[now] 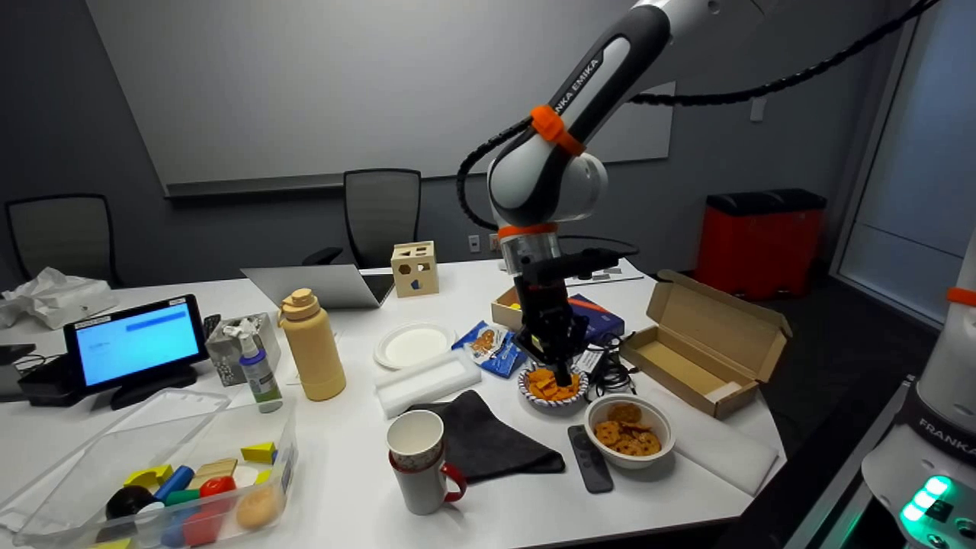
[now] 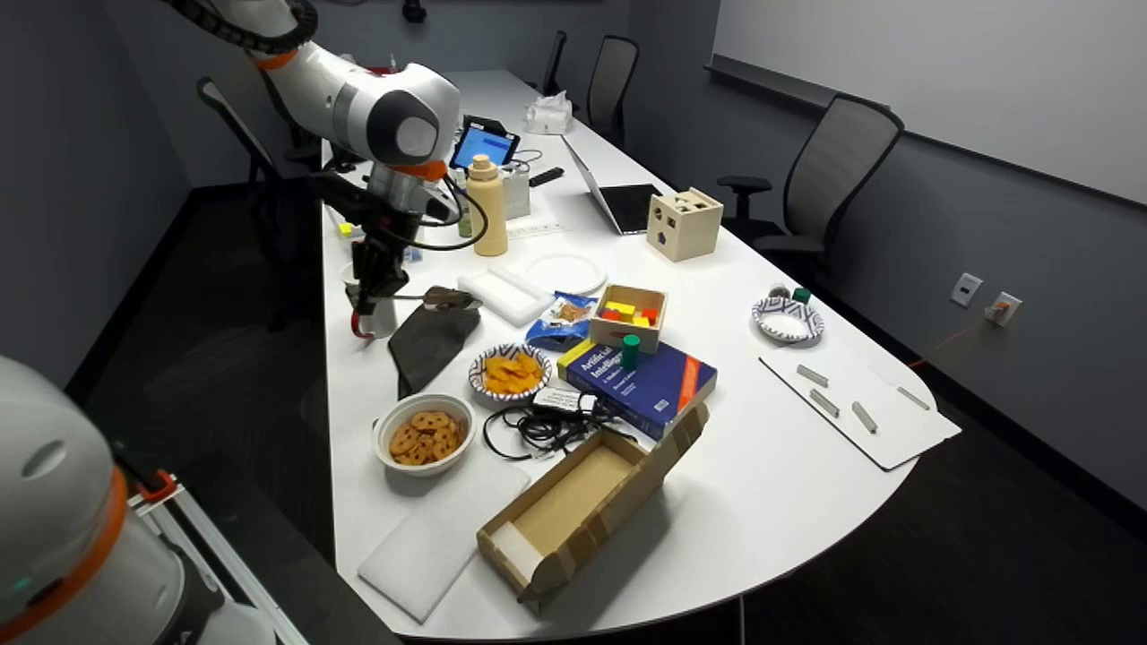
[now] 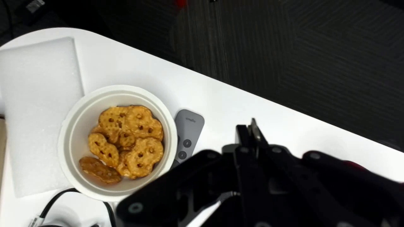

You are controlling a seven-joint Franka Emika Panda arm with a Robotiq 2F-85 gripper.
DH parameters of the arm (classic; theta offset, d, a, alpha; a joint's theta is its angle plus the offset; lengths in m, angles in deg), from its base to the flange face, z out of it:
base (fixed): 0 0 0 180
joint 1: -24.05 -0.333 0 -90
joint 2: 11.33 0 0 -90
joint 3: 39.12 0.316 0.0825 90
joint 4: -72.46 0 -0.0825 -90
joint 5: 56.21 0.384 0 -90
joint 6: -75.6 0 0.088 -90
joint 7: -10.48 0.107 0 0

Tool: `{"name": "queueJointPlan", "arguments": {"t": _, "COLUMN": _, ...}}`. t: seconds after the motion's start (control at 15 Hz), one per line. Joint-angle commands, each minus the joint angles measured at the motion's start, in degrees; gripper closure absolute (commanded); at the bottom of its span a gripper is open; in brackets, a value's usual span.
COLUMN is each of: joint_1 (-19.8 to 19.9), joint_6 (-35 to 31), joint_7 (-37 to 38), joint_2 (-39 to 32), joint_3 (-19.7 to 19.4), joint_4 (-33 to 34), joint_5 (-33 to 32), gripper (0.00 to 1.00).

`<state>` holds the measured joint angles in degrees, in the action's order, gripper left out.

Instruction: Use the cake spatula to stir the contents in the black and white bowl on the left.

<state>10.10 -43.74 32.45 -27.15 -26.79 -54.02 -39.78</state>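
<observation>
The black and white bowl has a patterned rim [image 2: 478, 365] and holds orange-yellow chips. It shows in both exterior views [image 1: 547, 406] and is not in the wrist view. My gripper [image 2: 366, 300] is shut on the cake spatula [image 2: 453, 300], in the air. The spatula points sideways, its blade seen over the dark cloth [image 2: 428, 354], apart from the bowl. In an exterior view the gripper [image 1: 563, 375] overlaps the bowl in the picture, and the blade cannot be made out. In the wrist view a metal edge of the spatula [image 3: 256, 132] shows at the fingertips.
A white bowl [image 3: 64, 142] of brown pretzel crisps stands by a grey remote [image 3: 190, 126]. Stacked cups [image 1: 419, 488], a snack bag [image 1: 494, 352], a blue book [image 2: 618, 381], black cables [image 2: 547, 430], an open cardboard box [image 2: 573, 502] and white foam pads [image 2: 439, 537] lie around.
</observation>
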Motion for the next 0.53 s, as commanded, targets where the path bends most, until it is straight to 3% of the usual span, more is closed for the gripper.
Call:
{"name": "queueJointPlan", "arguments": {"t": 0.0, "joint_1": 1.78, "joint_6": -0.54, "joint_7": -3.89, "joint_2": -3.81, "joint_3": -0.79, "joint_4": 2.12, "joint_5": 4.55, "gripper": 0.99}}
{"name": "queueJointPlan", "arguments": {"t": 0.47, "joint_1": 6.26, "joint_6": 0.45, "joint_7": -10.32, "joint_2": -11.14, "joint_3": -2.66, "joint_4": 3.98, "joint_5": 9.77, "gripper": 0.99}}
